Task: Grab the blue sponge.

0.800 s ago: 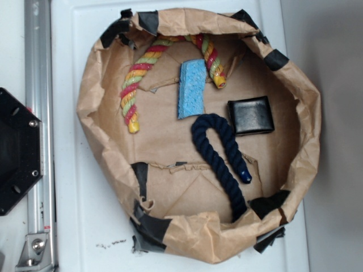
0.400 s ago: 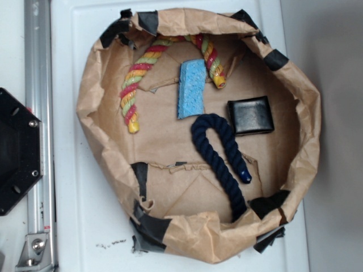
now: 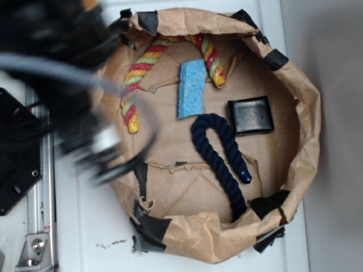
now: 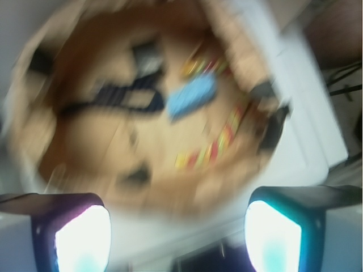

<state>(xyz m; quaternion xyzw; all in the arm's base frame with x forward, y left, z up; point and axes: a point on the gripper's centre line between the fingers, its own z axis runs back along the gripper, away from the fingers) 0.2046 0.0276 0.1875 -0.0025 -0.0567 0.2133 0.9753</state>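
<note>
Blue sponge (image 3: 191,88) is lying near the paper bag's (image 3: 309,102) top edge. Gripper (image 4: 178,226) is hanging spread wide, far off; next it needs reaching over.

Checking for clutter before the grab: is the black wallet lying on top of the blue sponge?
No, the black wallet lies apart from the blue sponge.
</note>
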